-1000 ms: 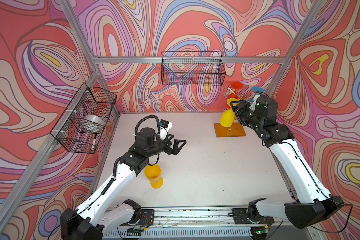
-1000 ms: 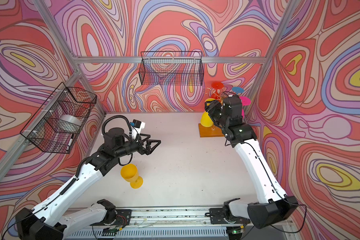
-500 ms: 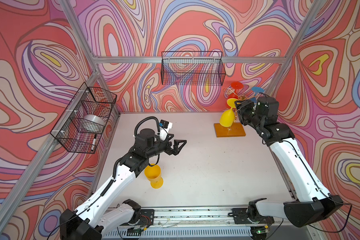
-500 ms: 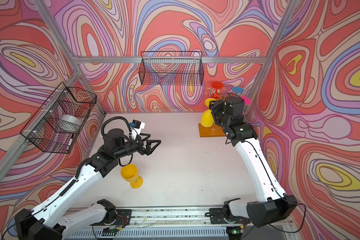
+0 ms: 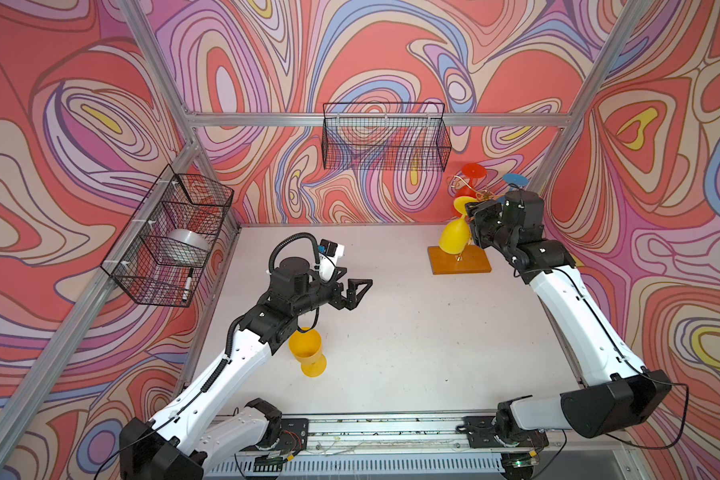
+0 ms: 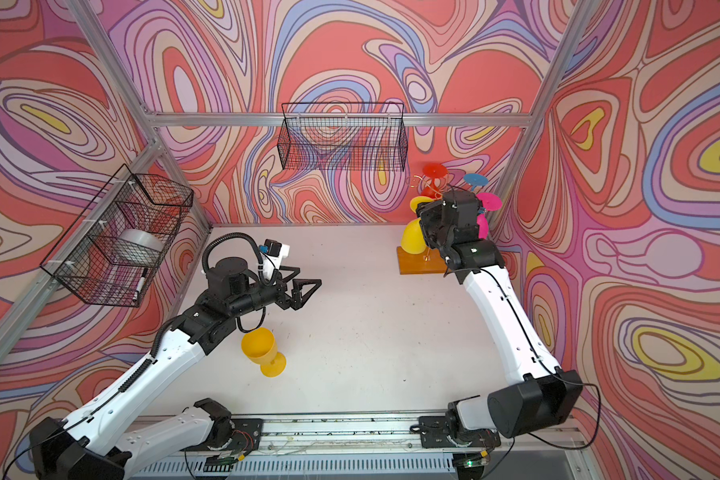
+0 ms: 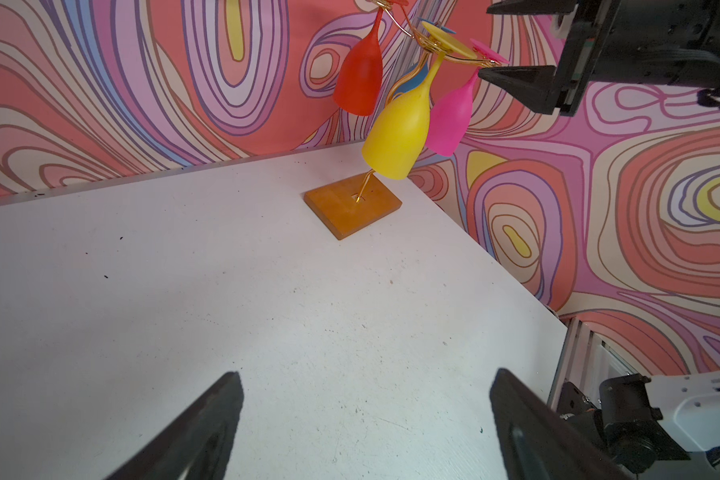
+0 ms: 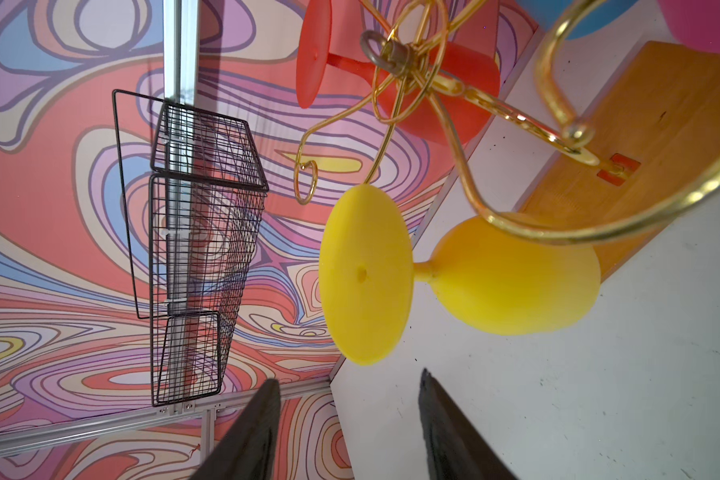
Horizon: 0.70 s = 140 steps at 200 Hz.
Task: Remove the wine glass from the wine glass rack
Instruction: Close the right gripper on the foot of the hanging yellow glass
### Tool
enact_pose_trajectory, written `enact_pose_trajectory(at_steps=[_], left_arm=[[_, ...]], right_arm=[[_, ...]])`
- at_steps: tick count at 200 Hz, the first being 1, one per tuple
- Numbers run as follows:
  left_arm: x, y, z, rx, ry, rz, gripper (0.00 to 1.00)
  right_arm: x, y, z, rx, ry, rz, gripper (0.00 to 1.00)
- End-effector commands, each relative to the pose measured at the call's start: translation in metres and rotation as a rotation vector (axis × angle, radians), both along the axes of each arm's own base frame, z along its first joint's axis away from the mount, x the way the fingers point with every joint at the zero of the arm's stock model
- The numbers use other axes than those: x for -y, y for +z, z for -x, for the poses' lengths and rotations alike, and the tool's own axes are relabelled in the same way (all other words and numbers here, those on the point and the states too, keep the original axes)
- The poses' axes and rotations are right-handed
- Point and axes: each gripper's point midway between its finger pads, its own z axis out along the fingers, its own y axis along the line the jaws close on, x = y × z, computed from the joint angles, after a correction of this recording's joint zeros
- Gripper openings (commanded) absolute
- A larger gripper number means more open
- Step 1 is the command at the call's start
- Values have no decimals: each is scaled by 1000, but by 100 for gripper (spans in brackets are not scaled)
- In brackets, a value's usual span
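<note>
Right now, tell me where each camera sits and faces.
Top views: high in front, looking down at the table; left arm and right arm show.
Left wrist: on the left arm, facing the wine glass rack; the open left gripper and right gripper show.
Right wrist: near the rack, facing the hanging yellow wine glass; its own fingertips show.
Both wrist views share that glass and rack.

2 white arms point(image 5: 246, 353) with black joints point(image 5: 292, 274) and black cables point(image 5: 296, 235).
</note>
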Motion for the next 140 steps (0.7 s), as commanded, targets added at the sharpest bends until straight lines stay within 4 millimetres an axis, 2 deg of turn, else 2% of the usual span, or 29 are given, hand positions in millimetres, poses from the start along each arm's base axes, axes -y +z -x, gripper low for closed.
enact_pose_trajectory(at_steps=[1,80,140], left_arm=[[1,4,-2,35,0,1,93],[2,2,-3,28,-1,0,93],[3,3,-3,26,-4,1,92]], right_arm=[[4,-2,-10,12,-21,-27,54],[7,-7,-27,20,-32,-69,48],[11,-7,-32,44,-41,-79,34]])
